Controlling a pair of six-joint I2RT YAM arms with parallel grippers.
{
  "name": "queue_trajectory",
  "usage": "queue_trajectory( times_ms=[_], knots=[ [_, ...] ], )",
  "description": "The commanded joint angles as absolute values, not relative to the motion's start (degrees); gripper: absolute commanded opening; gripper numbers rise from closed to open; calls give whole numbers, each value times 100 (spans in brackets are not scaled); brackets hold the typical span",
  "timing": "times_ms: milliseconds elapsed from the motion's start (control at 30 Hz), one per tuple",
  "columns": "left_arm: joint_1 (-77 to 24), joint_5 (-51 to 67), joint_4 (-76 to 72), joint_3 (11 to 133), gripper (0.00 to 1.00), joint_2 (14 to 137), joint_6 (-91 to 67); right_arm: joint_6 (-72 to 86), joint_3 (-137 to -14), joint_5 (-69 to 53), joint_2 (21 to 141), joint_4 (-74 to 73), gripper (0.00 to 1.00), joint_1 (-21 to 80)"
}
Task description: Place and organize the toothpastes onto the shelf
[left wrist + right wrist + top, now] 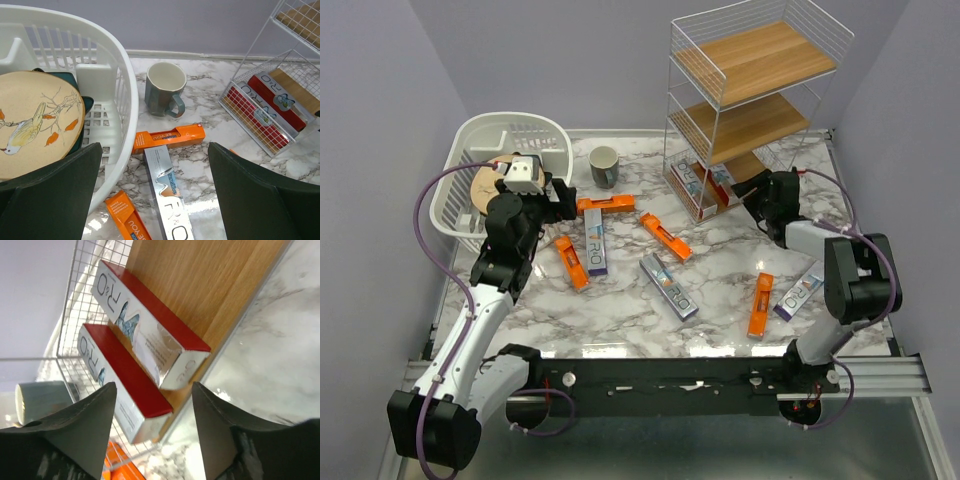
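The shelf (750, 100) stands at the back right. Two white-red toothpastes (701, 184) lie side by side on its bottom board, and show in the right wrist view (150, 322). My right gripper (753, 192) is open and empty just in front of their near ends (154, 390). Several toothpastes lie loose on the table: orange ones (605, 204), (665, 236), (572, 262), (760, 303) and silver ones (595, 243), (668, 286), (799, 290). My left gripper (560, 200) is open and empty above a silver box (167, 192) and an orange box (170, 138).
A white plastic basket (470, 160) holding a bird-painted plate (35, 120) stands at the back left, close to my left gripper. A grey mug (604, 166) stands between basket and shelf. The shelf's upper two boards hold nothing.
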State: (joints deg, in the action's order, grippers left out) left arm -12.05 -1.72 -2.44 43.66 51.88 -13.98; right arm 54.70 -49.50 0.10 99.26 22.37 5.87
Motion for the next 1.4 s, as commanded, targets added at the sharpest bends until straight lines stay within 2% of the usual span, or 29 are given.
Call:
queue_trajectory(
  times_ms=[0,267,500,667,933,1167,1367],
  knots=[
    [-1125,-35,-255,4562,99,5133,-1468,4703,-4694,473,8940,1294,74,536],
    [-1125,-9,-281,4535,99,4922,-1512,3781,-4474,1449,7052,-954,90,536],
    [-1134,176,-325,4492,99,4755,-1591,3542,-4596,2425,6100,-2380,100,283],
    [-1292,35,-299,4456,99,4693,-1450,3665,-4842,2531,6284,-3101,100,-342],
    [-1581,-140,-290,4438,99,4649,-1345,3797,-5168,3085,7118,-3463,100,-1449],
    [-1775,-290,-281,4412,99,4623,-1160,3244,-5440,2953,7927,-2901,100,-1924],
    [-1828,-246,-255,4438,99,4781,-1108,2341,-5362,2304,8341,-2147,100,-2408]
  ],
)
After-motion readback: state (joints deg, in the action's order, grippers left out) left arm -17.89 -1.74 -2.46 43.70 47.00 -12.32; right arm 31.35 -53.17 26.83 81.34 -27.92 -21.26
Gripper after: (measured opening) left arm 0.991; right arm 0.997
